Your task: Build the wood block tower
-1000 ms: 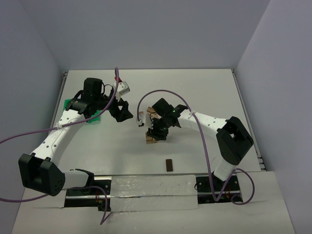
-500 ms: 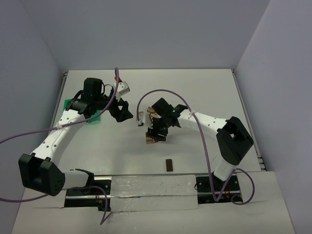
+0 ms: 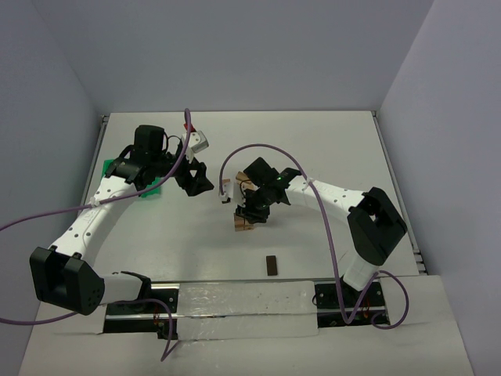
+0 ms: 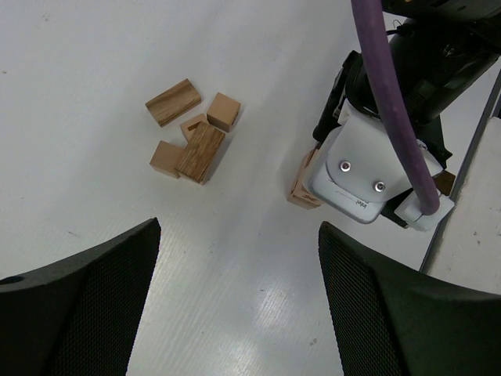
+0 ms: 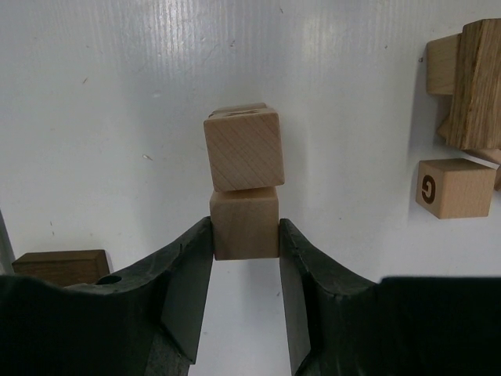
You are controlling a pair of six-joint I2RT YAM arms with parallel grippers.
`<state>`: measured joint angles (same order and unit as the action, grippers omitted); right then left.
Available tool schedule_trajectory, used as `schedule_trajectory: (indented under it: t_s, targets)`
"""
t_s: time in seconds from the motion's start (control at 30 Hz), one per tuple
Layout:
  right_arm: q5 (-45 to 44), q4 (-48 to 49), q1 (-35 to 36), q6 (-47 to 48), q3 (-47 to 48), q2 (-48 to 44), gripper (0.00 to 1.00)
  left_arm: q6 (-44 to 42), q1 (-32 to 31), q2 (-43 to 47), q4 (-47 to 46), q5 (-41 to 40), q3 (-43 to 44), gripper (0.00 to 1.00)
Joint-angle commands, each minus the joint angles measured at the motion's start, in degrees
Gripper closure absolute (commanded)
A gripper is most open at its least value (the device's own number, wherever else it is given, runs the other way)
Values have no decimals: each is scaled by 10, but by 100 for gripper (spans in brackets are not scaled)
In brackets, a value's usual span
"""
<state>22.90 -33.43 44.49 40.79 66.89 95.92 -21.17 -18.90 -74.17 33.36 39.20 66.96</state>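
Note:
My right gripper (image 5: 244,235) is shut on a light-tan wood cube (image 5: 244,222). The cube touches another tan block (image 5: 243,149) of the short tower (image 3: 243,225) at the table's middle. In the left wrist view the tower (image 4: 301,186) is mostly hidden behind the right wrist. Several loose wood blocks (image 4: 190,138) lie in a cluster just beyond the tower; they also show in the right wrist view (image 5: 466,86), with a lettered cube (image 5: 454,188) beside them. My left gripper (image 3: 196,178) is open and empty, held above bare table left of the cluster.
A dark brown block (image 3: 271,265) lies near the front edge; it also shows in the right wrist view (image 5: 59,266). A green bin (image 3: 149,186) sits at the far left, mostly hidden under my left arm. Walls enclose the table.

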Motion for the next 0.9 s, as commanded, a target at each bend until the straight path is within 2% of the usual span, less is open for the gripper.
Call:
schedule_trajectory:
  t_s: [0.0,0.87]
  targets:
    - [0,10,5,7,18,-16,57,3,4,2,-20,9,3,12]
    - [8,-2,5,28,32,-11,60,2,4,-4,-19,12,6,12]
